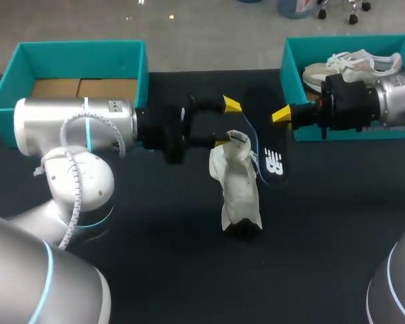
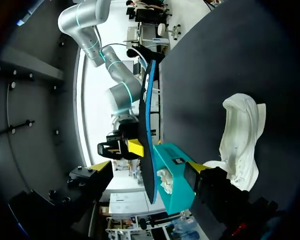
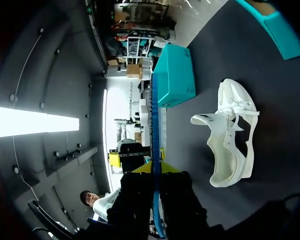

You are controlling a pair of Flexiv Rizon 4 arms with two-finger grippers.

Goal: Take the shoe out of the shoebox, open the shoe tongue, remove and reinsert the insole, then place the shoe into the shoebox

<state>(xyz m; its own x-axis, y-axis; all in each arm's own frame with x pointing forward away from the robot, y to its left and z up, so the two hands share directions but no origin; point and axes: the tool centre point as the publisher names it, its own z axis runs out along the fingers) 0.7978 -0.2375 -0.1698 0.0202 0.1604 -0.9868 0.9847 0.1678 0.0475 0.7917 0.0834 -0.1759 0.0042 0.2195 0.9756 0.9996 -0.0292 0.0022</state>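
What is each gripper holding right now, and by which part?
The right gripper is shut on the insole, pinching its long edge near the middle. The left gripper is open and holds nothing; one fingertip sits by the shoe opening.

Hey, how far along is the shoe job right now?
Done: the shoe is out on the table, insole removed. In hand: the right gripper pinches the insole; the left gripper is open at the shoe's collar. Remaining: reinsert, rebox.

Silver arms bear cyan light rings. Black wrists sit behind yellow fingertips. A white coiled cable loops one arm.
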